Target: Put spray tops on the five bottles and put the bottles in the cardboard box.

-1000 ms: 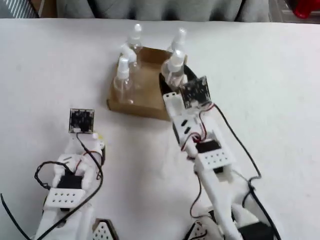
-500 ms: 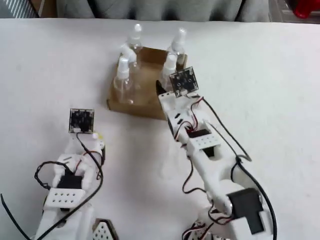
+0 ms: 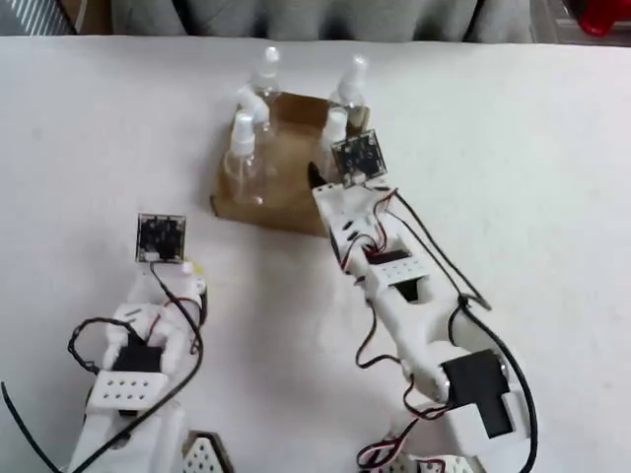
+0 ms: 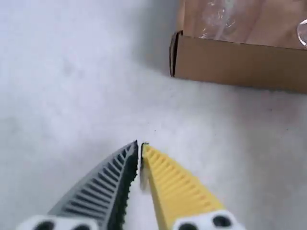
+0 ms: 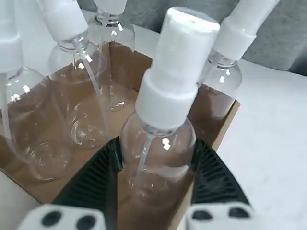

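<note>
A clear bottle with a white spray top (image 5: 158,139) is being gripped by the right end effector (image 5: 156,160) inside the brown cardboard box (image 5: 217,117) beside four others (image 5: 72,105), seemingly the final placement, release being needed next; the left end effector (image 4: 140,146) is clenched empty.

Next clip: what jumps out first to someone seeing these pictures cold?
The right arm has its jaws clamped on a clear spray-topped bottle at a corner of the cardboard box, where four more topped bottles stand. The left arm sits apart, its jaws shut over the table.
</note>
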### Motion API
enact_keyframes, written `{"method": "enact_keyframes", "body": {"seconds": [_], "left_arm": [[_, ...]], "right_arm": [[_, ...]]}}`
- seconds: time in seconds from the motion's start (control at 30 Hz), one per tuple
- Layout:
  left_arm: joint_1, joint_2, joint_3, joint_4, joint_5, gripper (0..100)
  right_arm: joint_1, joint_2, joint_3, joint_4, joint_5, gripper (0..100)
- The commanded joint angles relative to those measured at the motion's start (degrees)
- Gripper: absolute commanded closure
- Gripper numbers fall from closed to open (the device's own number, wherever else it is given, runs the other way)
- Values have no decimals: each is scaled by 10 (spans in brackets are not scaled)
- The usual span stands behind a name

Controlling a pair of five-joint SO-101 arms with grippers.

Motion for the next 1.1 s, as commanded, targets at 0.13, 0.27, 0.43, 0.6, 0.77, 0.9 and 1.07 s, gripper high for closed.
{"method": "enact_keyframes", "body": {"seconds": [0.13,0.27,0.43,0.6,0.77,0.9,1.07], "left_arm": [[-4,-5,-2,-18,-4,980],[-4,-5,-2,-18,-4,980],[-4,-5,-2,-18,-4,980],[-4,-5,-2,-18,-4,980],[-4,-5,-2,-18,-4,980],[-4,-5,-2,-18,-4,980],[-4,-5,-2,-18,-4,980]], "right_arm": [[1,-6,-30,3,6,982],[0,-11,-36,54,9,982],[1,-11,-75,163,24,982],[-3,-7,-81,181,28,982],[-3,-7,-81,179,25,982],[-3,-6,-80,179,25,982],[-1,-7,-73,178,3,982]]}}
